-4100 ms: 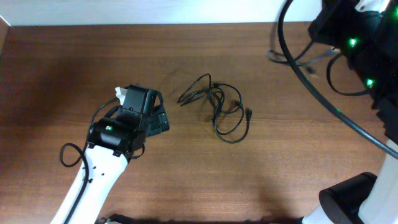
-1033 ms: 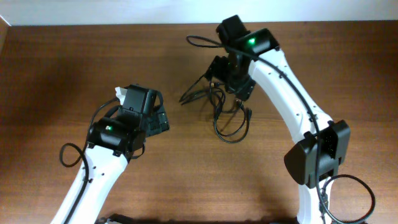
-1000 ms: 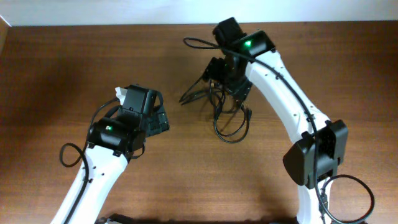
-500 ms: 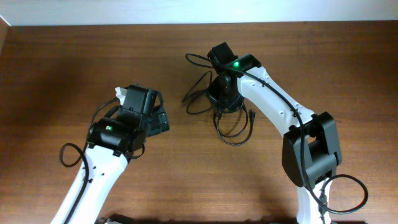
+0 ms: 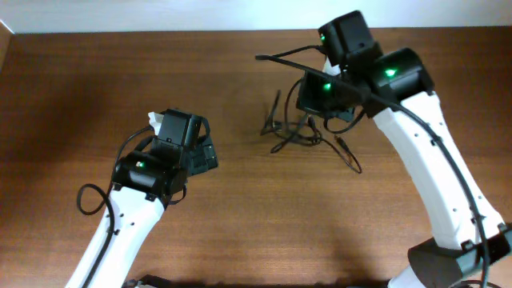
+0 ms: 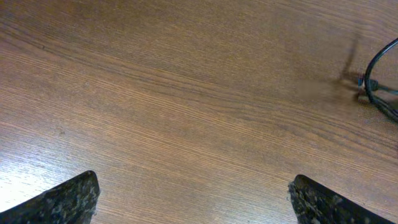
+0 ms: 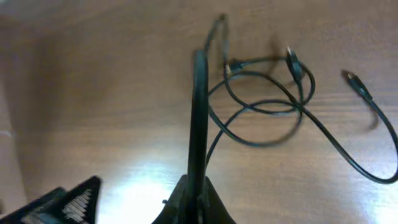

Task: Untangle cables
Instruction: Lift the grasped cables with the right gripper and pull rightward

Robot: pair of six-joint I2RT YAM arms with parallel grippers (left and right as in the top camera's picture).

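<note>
The cables (image 5: 298, 136) are thin black cords in a loose tangle on the brown table (image 5: 240, 224), right of centre, with one end trailing to the lower right. My right gripper (image 5: 320, 94) is over the tangle, shut on one cable strand. In the right wrist view that strand (image 7: 198, 112) runs straight up from the shut jaws (image 7: 198, 196), with the loops and small plugs (image 7: 292, 62) beyond it. My left gripper (image 5: 206, 154) is open and empty, well left of the tangle. The left wrist view shows its jaws (image 6: 193, 186) over bare wood and a cable loop (image 6: 368, 81) at the right edge.
The white back wall (image 5: 160, 14) borders the table's far edge. A dark ridged part (image 7: 65, 204) shows in the lower left corner of the right wrist view. The right arm (image 5: 432, 168) slants across the table's right side.
My right arm has come down over the tangle, with a cable in its jaws. The tangle has been dragged a little to the right and one strand lifted. The left arm has not moved.
</note>
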